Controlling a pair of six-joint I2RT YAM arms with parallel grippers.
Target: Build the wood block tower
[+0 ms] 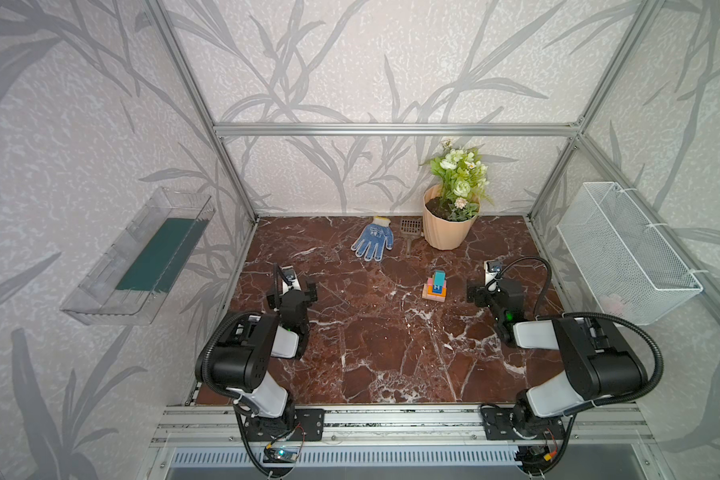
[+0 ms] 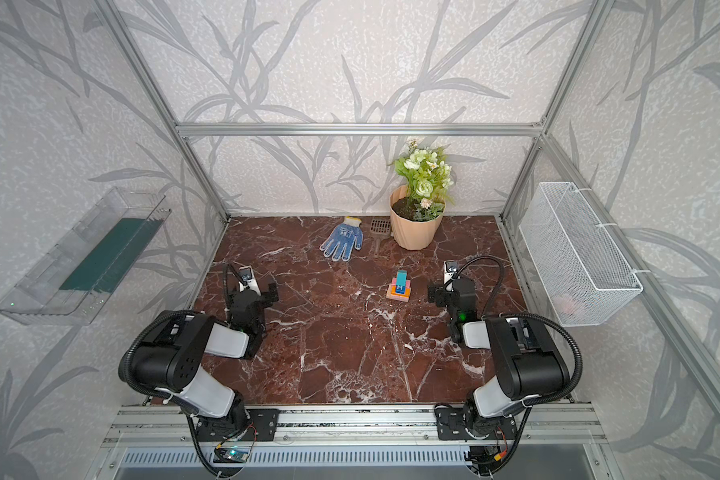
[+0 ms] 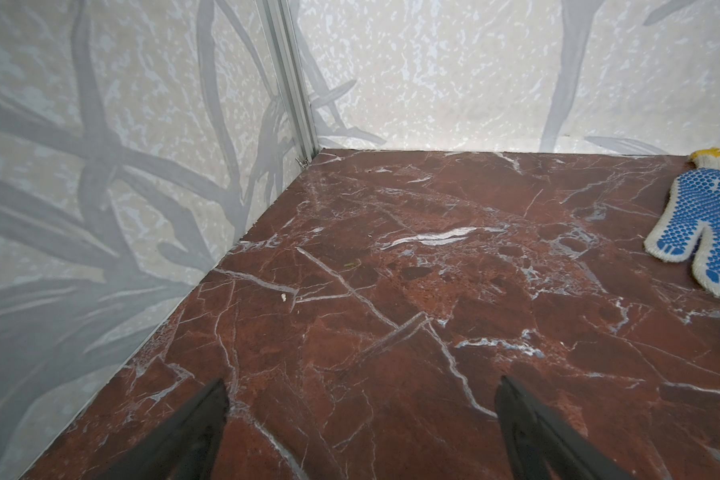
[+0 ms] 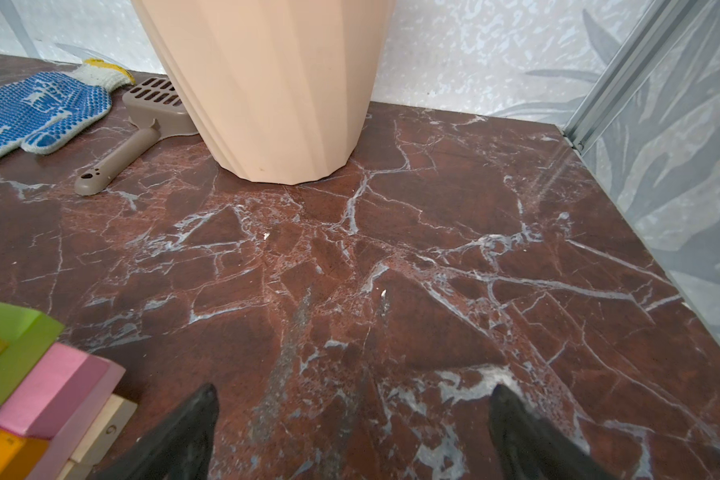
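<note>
Standing between the middle and right edge of the surface (image 1: 371, 340), the wood block tower (image 1: 435, 286) looks light, stiff, easily toppled, best pinched across flat sides, while left tool (image 3: 360, 399) and right tool (image 4: 354, 405) gape wide, empty.

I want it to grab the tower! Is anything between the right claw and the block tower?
Nothing visible. The right gripper stands open right beside the wood block tower, only bare tabletop between them. The flowerpot, glove and scoop lie farther back.
</note>
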